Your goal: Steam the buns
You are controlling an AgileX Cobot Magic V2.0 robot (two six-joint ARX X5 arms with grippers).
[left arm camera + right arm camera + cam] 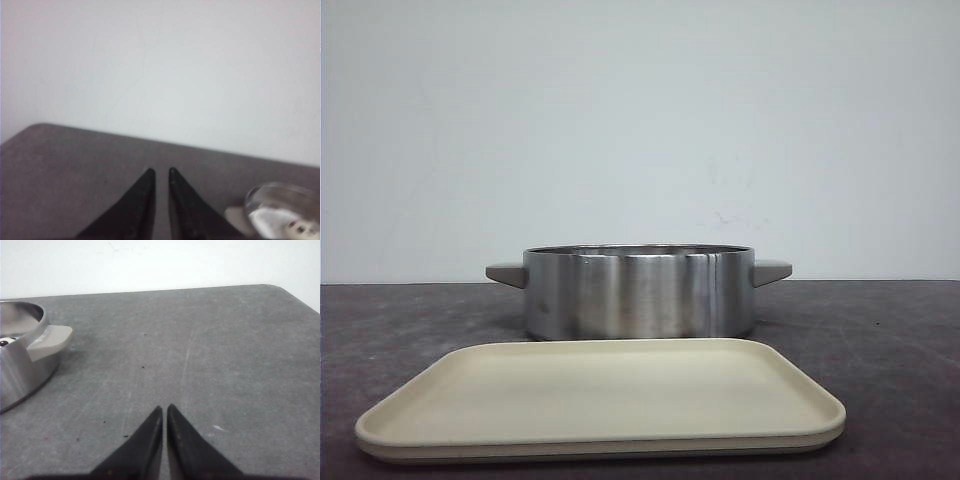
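From my station the front camera shows neither arm, so I read the grippers off the wrist feeds. Starting on the left, my left gripper hangs over bare dark grey table with its two black fingers drawn nearly together, only a thin sliver of table showing between the tips, and nothing caught between them. At the edge of that feed I can see part of the steel pot, blurred, with a white shape carrying dark marks inside it, which I take to be one of the buns; how many sit in there I cannot tell. In the front view the pot stands at the middle of the table, its rim too high for me to see inside, with a grey handle sticking out on each side. Just in front of it lies a flat cream tray, nearest the camera, with nothing on it. On the right, my right gripper hovers over the table well apart from the pot, fingertips almost touching and holding nothing. That feed catches the pot's wall, one grey handle, and a sliver of white with a black patch just inside the rim.
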